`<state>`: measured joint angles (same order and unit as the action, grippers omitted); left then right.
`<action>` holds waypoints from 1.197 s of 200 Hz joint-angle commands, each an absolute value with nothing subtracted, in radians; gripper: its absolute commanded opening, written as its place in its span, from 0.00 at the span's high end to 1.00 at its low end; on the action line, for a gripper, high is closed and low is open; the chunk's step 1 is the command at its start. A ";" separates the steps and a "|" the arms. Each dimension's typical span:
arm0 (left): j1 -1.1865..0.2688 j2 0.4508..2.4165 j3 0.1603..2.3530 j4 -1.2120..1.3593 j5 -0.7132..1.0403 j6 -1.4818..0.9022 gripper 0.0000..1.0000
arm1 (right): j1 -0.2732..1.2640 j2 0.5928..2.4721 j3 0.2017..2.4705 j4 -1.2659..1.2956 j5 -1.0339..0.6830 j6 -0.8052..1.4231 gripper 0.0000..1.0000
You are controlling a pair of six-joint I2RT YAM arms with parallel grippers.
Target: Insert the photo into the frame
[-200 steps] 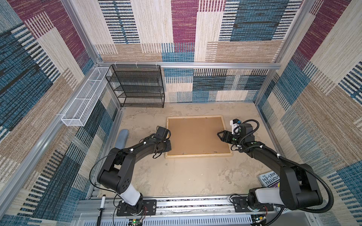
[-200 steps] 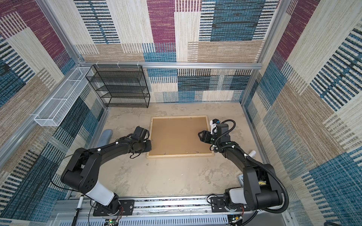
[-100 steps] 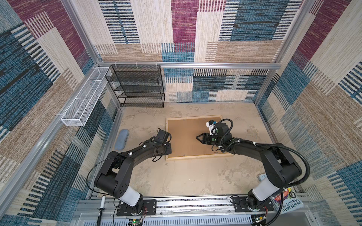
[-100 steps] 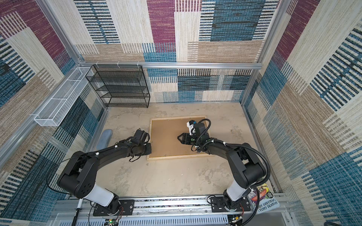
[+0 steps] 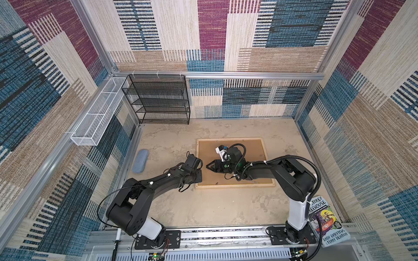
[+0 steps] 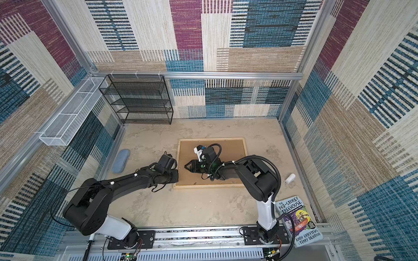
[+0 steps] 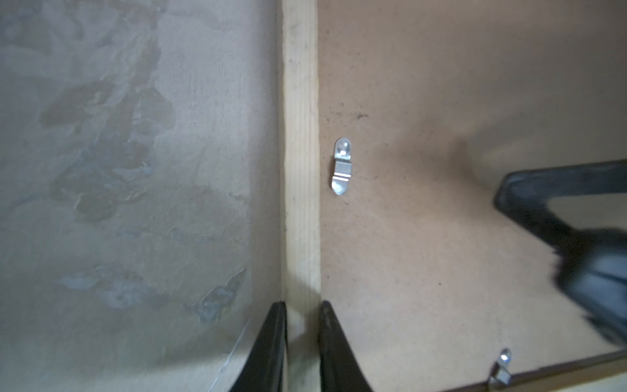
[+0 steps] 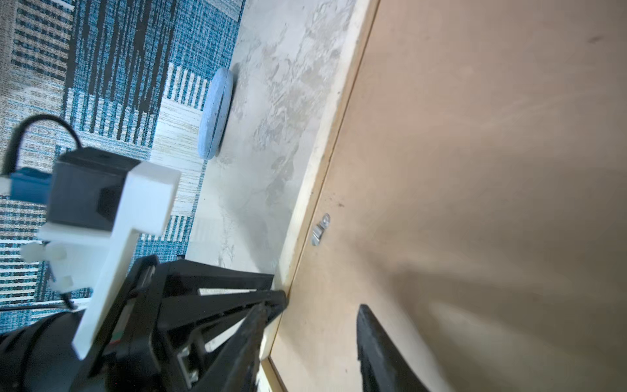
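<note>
Two fingers of the left gripper [image 7: 303, 305] clamp the left rail of the frame [image 5: 226, 186], a thin pale wood rectangle lying flat mid-table, with bare mottled table [image 5: 214, 208] on all four sides. Over the smooth brown backing board [image 5: 255, 149], near that rail and a small bright metal clip [image 7: 341, 166], the right gripper [image 8: 319, 307] hangs with jaws apart. Blue oval case [image 5: 140, 161] lies well apart to the left.
</note>
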<state>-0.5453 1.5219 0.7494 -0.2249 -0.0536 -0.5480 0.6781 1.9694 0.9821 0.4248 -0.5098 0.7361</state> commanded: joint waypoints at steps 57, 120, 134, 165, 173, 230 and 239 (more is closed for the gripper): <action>-0.549 1.528 0.749 -0.302 -0.023 -0.555 0.79 | 0.719 2.116 1.096 0.505 -0.573 0.799 0.71; -0.548 1.528 0.752 -0.301 -0.003 -0.550 0.80 | 0.719 2.176 1.144 0.502 -0.559 0.813 0.76; -0.549 1.526 0.753 -0.298 0.002 -0.548 0.80 | 0.719 2.188 1.147 0.521 -0.560 0.829 0.77; -0.552 1.524 0.756 -0.292 0.012 -0.544 0.80 | 0.721 2.211 1.137 0.598 -0.564 0.889 0.77; -0.555 1.524 0.756 -0.289 0.015 -0.542 0.80 | 0.721 2.216 1.137 0.614 -0.567 0.902 0.77; -0.559 1.508 0.765 -0.315 -0.030 -0.549 0.72 | 0.721 2.187 1.121 0.618 -0.554 0.904 0.78; -0.558 1.499 0.768 -0.327 -0.047 -0.551 0.69 | 0.722 2.173 1.119 0.607 -0.548 0.891 0.79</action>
